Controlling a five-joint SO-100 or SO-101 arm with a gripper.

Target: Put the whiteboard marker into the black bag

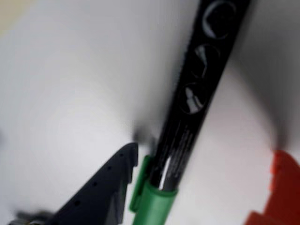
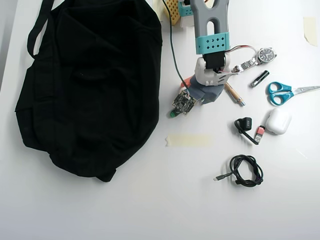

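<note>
From the wrist view I see my claw spread wide, its dark finger at lower left and its orange finger at lower right. The whiteboard marker lies on the white counter between them, its green cap close against the dark finger and well clear of the orange one. The black barrel with white print runs away up the frame. Nothing is gripped that I can see.

In the overhead view the arm covers most of the marker; only a small green end peeks out beside the wrist's circuit board. Just below lies a strip of tan tape, then a coiled black cable. To the right sit a tan wooden pen, a watch, blue-handled scissors, a white earbud case and a small black clip. The black bag spreads across the left, near the claw, with only bare counter between them. I cannot tell where the bag's opening lies.
</note>
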